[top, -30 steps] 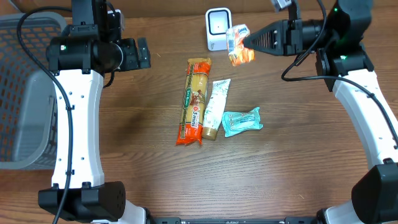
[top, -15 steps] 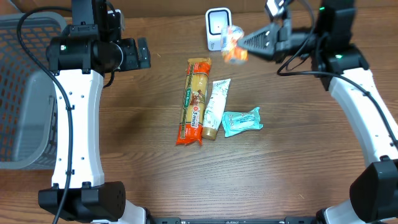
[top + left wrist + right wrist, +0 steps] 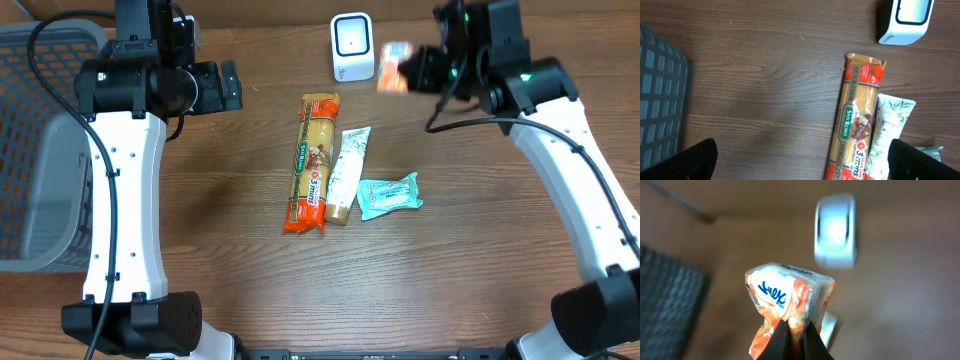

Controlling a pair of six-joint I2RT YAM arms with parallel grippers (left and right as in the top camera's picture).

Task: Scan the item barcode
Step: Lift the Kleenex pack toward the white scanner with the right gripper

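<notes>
Two grippers in overhead: right gripper (image 3: pixel 408 68) pinched on orange-and-white packet (image 3: pixel 392 55), up off the table (image 3: pixel 220 250), just right of white scanner (image 3: pixel 352 46); packet blurred, print unreadable, jaws mostly hidden by the arm. Then left gripper (image 3: pixel 232 86) spread wide, holding nothing, well apart from packet, between grey basket (image 3: pixel 40 150) and scanner. Mid-table: pasta pack (image 3: pixel 313 162), white tube (image 3: pixel 346 175) against its side, teal pouch (image 3: pixel 390 195) just beside tube. Left wrist: two dark fingers (image 3: pixel 690 160) at bottom corners, far apart, nothing gripped; pasta pack and tube cut off by bottom edge, scanner cut off at top, basket corner at left. Right wrist: fingers (image 3: pixel 781 341) pressed together on packet's lower edge, packet upright, blue lettering toward camera, only partly legible; barcode not discernible; scanner beyond it, blurred; dark patch (image 3: pixel 665 300) at left, too blurred to tell.
</notes>
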